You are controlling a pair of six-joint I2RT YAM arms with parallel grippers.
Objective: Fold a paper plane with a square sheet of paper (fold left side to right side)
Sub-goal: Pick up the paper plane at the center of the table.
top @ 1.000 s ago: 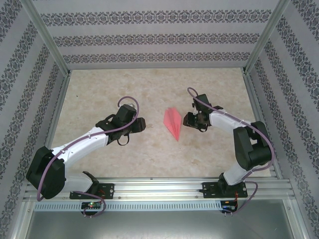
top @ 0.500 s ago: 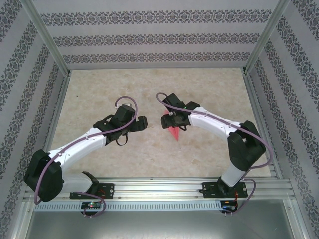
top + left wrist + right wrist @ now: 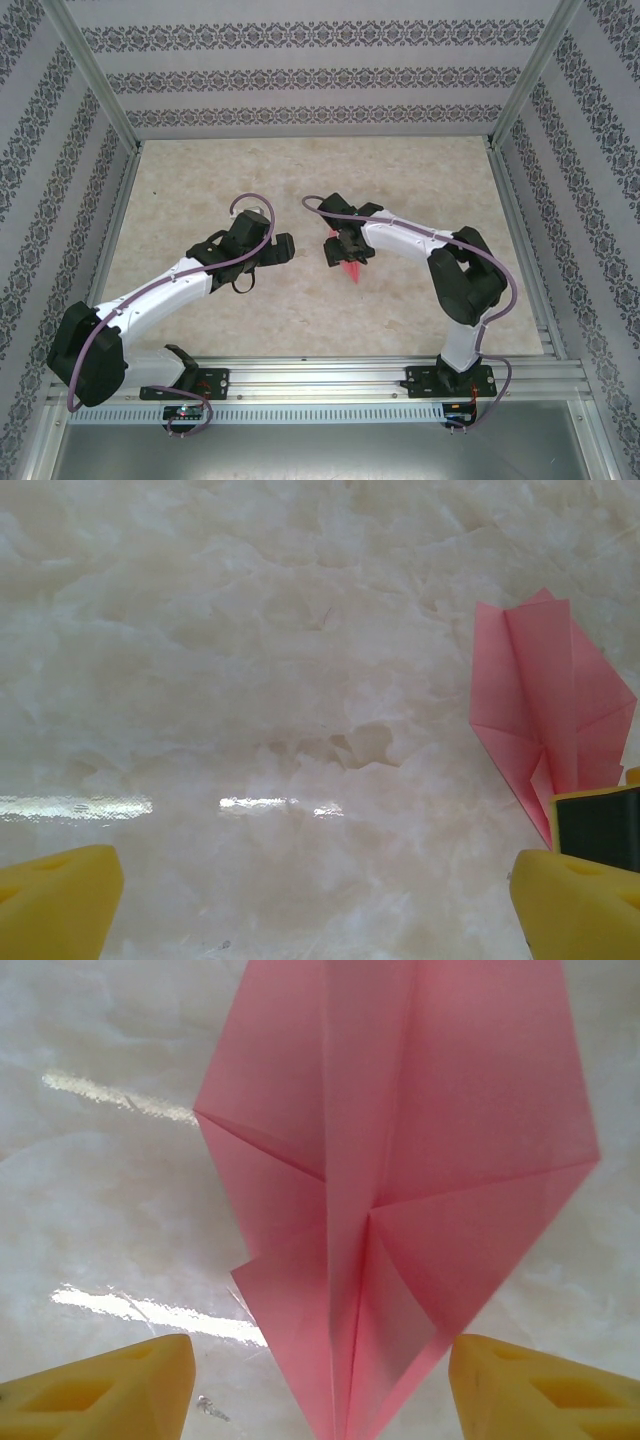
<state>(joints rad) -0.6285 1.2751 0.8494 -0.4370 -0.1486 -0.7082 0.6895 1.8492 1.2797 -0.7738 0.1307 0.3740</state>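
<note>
The square sheet of paper lies on the marble table folded into a salmon-pink paper plane [image 3: 351,273], a narrow pointed dart with lengthwise creases. My right gripper [image 3: 339,251] hovers over it and hides most of it from above. In the right wrist view the paper plane [image 3: 400,1140] runs down between the open yellow fingertips [image 3: 545,1392] of the right gripper [image 3: 320,1400], and nothing is gripped. My left gripper [image 3: 284,248] stands just left of the plane, wide open and empty. The left gripper [image 3: 315,910] faces bare table, with the paper plane [image 3: 550,700] at the right.
Patterned walls [image 3: 320,75] and aluminium posts [image 3: 95,75] enclose the marble tabletop [image 3: 200,175] on three sides. A metal rail [image 3: 320,378] with both arm bases runs along the near edge. One finger [image 3: 600,825] of the right gripper shows close beside the left gripper's right fingertip.
The right arm swung left from beside the plane to over it, and its jaws opened wider. The left gripper opened fully and barely shifted. The plane stayed put.
</note>
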